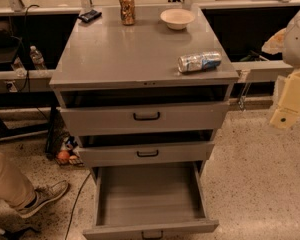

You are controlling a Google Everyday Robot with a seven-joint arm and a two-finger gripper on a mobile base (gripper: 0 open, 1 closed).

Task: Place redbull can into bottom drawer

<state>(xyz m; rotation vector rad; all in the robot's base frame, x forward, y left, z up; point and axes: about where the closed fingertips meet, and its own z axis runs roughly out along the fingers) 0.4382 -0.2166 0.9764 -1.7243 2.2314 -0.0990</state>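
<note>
Silver-and-blue slim metal redbull can (199, 61) lies on its side on the grey metal cabinet top (120, 54), close to the right edge and near the front-right corner, long axis roughly along the front edge. Nothing is touching it.

Gripper (289, 104): cream-yellow blocky end of the arm, off the right edge of the tabletop, above top level and well apart from the can. Can't tell whether its jaws are apart or together from this angle. It holds nothing that I can see.

Bottom drawer (150, 194), the deepest grey tray with the dark handle, is pulled well out below the front edge and its floor is bare. The two shallower drawers above are each cracked open a little.

Other stuff on top: brown-gold patterned can (126, 8) upright at the back edge, off-white bowl (177, 18) towards the back-right corner, small black device (90, 15) near the back-left corner. All are well clear of the target can.

Step, my read: pre-grasp, pick not started, drawer already open.

Next move calls for: bring the gripper in over the right edge, and line the jaws up across the can's narrow body. A can on its side rolls, so close squarely. Then lift, clear the front edge, and lower into the open tray.
</note>
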